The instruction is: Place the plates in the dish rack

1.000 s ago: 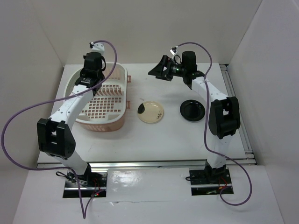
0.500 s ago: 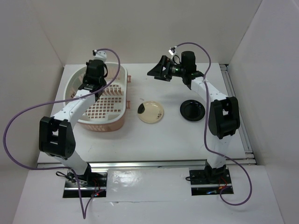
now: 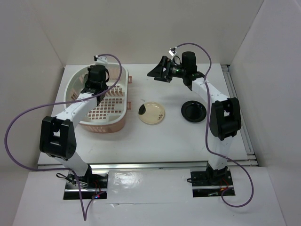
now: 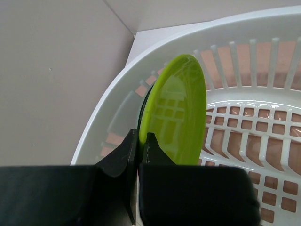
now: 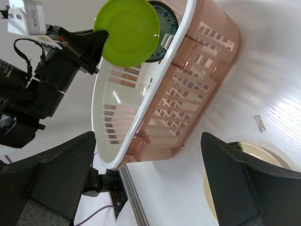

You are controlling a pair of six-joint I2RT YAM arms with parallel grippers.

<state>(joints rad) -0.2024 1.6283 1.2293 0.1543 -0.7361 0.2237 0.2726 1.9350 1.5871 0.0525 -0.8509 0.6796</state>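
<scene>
White desk [image 3: 155, 141] carries the pink rack [image 3: 106, 127] at its left, with the cream plate [image 3: 152, 113] and black plate [image 3: 194, 111] flat to its right. The green plate [image 4: 176, 113] is upright at the rack's far end (blue-grey plate [image 5: 164, 19] just behind it), pinched by the left end effector [image 4: 139, 141]. The right end effector [image 5: 148, 174] hangs spread wide, empty.

The lime green round plate [image 4: 176, 113] is smooth and glossy (the grid mirrors faintly in its face). The white perforated grid insert [image 4: 244, 136] looks like smooth moulded plastic with a soft sheen. The pale pink rounded plastic basket [image 5: 202, 84] around it is slightly translucent. The left gripper [image 4: 139, 143] has matt black fingers. The small round black plate [image 3: 194, 111] shines, while the cream round plate [image 3: 155, 114] looks duller. The white table [image 5: 268, 66] shows a faint grain under a light gloss.
</scene>
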